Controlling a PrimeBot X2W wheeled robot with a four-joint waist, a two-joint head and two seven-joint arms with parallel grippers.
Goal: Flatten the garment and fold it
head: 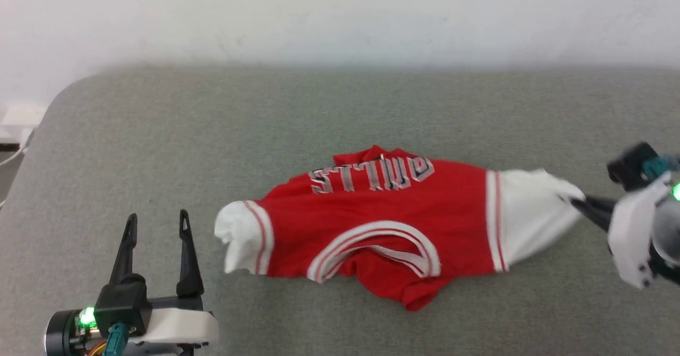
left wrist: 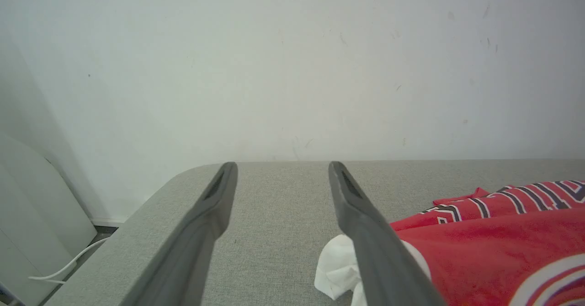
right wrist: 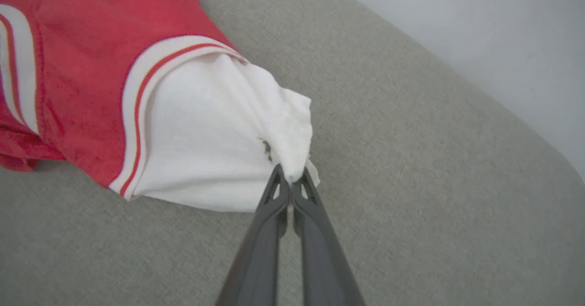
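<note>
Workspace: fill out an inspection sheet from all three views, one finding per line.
Surface: grey fabric top, rounded far-left corner.
Job's things: garment lies rumpled, print towards the wall, collar towards the robot, not yet flat.
Clutter: nothing seen.
Grippers: left pincer open, beside the left sleeve, not touching it; right pincer shut on the right sleeve edge.
Cables: white cable on the floor past the left corner.
Surroundings: pale wall behind.
</note>
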